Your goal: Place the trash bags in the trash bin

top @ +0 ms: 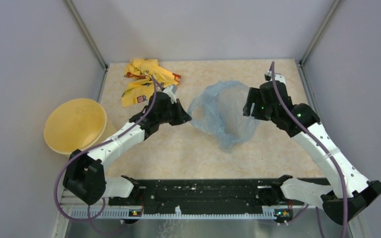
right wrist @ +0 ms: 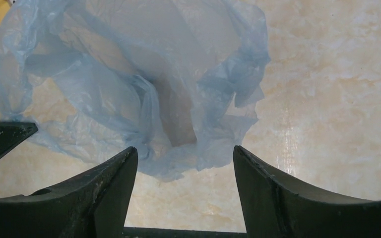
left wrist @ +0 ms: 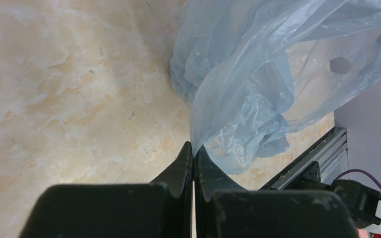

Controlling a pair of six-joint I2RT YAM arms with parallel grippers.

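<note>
Marbled tabletop: left claw pinches the trash bag, right claw stands open.

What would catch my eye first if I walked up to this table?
The crumpled pale blue plastic bag in the middle of the table stands out first, puffed open. The left pincer is shut on its edge, while the right pincer stands open at its other side. A round yellow bin sits at the left, and a yellow plastic bag lies at the far edge.
</note>
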